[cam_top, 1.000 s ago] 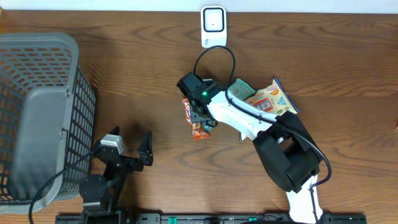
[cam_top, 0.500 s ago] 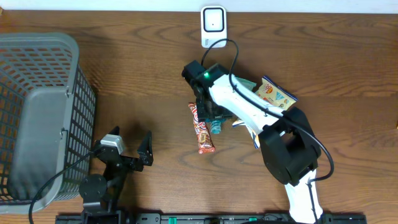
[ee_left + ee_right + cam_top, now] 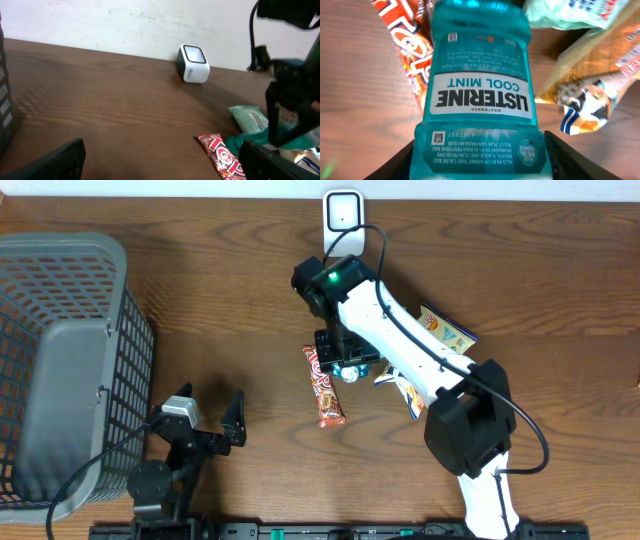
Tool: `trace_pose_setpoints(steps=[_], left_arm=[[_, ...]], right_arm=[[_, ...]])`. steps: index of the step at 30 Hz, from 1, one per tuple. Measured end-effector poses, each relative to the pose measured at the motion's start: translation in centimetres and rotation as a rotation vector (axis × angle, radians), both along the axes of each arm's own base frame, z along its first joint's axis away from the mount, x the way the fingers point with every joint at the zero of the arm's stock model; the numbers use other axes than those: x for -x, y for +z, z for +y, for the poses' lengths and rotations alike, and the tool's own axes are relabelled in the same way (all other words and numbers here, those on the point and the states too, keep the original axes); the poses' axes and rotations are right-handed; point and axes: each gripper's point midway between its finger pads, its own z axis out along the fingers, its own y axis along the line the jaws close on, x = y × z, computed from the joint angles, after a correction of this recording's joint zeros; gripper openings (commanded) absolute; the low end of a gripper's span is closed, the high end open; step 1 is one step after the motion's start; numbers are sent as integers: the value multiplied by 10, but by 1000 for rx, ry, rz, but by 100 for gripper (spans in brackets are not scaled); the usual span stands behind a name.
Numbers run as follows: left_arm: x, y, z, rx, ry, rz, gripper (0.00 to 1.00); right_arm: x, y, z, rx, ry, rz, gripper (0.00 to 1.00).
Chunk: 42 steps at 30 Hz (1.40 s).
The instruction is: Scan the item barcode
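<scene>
My right gripper point(image 3: 479, 162) is shut on a teal Listerine mouthwash bottle point(image 3: 480, 95); its black fingers point(image 3: 400, 166) press both sides of the bottle's upper part. The label faces the wrist camera, with a small square code at its lower left. In the overhead view the right gripper point(image 3: 345, 366) holds the bottle point(image 3: 351, 373) mid-table. The white scanner point(image 3: 343, 215) stands at the far edge, also seen as the scanner point(image 3: 194, 63) in the left wrist view. My left gripper point(image 3: 205, 415) rests open and empty near the front edge.
A red snack bar point(image 3: 324, 386) lies just left of the held bottle. A yellow chip bag point(image 3: 446, 330) and a green packet point(image 3: 252, 118) lie to its right. A grey wire basket point(image 3: 60, 370) fills the left side.
The right arm swung its wrist back toward the scanner, carrying the bottle a little right. The red snack bar is now uncovered. The left arm stayed still.
</scene>
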Motion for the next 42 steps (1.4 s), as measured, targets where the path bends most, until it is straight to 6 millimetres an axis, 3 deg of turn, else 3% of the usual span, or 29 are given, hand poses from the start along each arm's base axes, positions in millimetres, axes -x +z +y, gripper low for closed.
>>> trace_pose_setpoints(steps=[4,11,20,28,37,42], left_arm=[[0,0,0,0,0,0,98],[0,0,0,0,0,0,98],[0,0,0,0,0,0,98],[0,0,0,0,0,0,98],[0,0,0,0,0,0,98],[0,0,0,0,0,0,98]], right_arm=[[-8,11,1,-27,2,-20,44],[-15,12,-6,-31,-17,-24,58],[-15,12,-10,-29,-24,-14,57],[6,15,-6,-75,41,93,51],[14,17,-4,-103,79,134,59],[15,16,-4,-102,87,137,53]])
